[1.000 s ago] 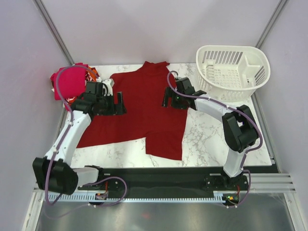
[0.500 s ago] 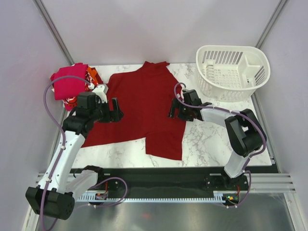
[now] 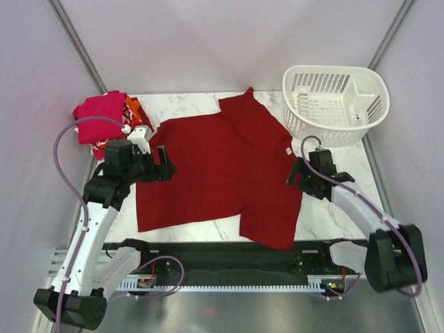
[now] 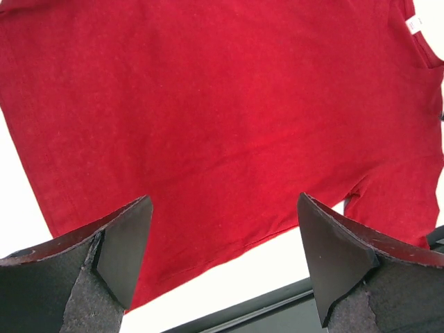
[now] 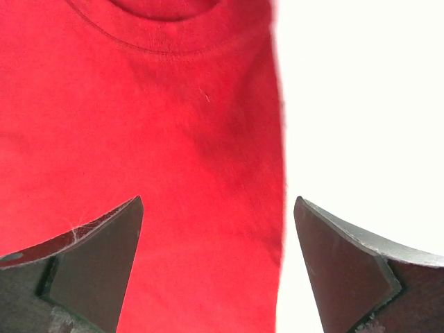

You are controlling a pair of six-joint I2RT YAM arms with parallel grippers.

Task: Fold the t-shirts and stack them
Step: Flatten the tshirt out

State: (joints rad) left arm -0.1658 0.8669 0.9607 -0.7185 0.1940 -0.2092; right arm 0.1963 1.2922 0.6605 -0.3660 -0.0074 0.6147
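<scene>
White links (image 3: 90, 225), black end effectors (image 3: 168, 165) (image 3: 294, 173), purple cables (image 3: 58, 149)

Pink shirt (image 3: 97, 116) hides most of the orange one (image 3: 132, 107); what's under them can't be made out. Red shirt (image 4: 222, 118) cut off by both wrist pics' edges; neck label (image 4: 413, 24) txt too small.

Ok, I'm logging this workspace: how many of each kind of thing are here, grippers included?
dark red t-shirt, spread flat: 1
heap of shirts, pieces uncountable: 1
white basket: 1
grippers, left gripper and right gripper: 2
Total: 5
</scene>
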